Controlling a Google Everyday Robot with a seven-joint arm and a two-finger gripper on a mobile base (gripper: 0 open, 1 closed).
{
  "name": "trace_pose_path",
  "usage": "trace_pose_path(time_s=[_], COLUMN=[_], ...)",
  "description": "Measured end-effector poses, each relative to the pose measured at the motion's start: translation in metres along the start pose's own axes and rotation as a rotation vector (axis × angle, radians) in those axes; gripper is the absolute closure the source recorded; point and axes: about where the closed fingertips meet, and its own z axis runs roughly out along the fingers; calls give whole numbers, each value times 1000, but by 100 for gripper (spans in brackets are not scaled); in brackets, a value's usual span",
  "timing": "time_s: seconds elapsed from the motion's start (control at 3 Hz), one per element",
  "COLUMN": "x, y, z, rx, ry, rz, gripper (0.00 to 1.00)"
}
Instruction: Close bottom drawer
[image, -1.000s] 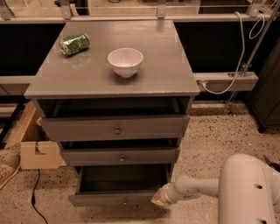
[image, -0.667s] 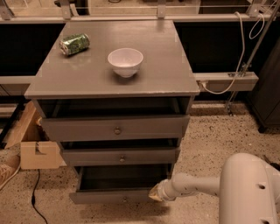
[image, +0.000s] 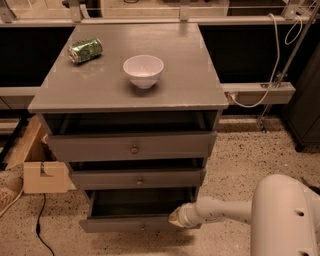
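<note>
The bottom drawer (image: 135, 224) of the grey cabinet is pulled out, its dark boxy inside showing, with a small round knob on its low front. My gripper (image: 176, 218) is at the right end of that drawer's front, touching or almost touching it, at the end of my white arm (image: 225, 210) reaching in from the right. The middle drawer (image: 137, 178) and the top drawer (image: 132, 146) stand slightly out too.
A white bowl (image: 143, 70) and a green can (image: 85, 50) lying on its side are on the cabinet top (image: 190, 80). A cardboard box (image: 40, 170) stands on the floor at the left. A cable hangs at the right.
My gripper has moved a little to the left along the bottom drawer's front. The drawer looks about as far out as before.
</note>
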Motion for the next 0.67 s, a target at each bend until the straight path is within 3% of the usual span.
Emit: trace_pose_path(time_s=[0.67], x=[16], y=[19], z=[-10], rx=[39], ry=[-33], rz=[-111], gripper=[100])
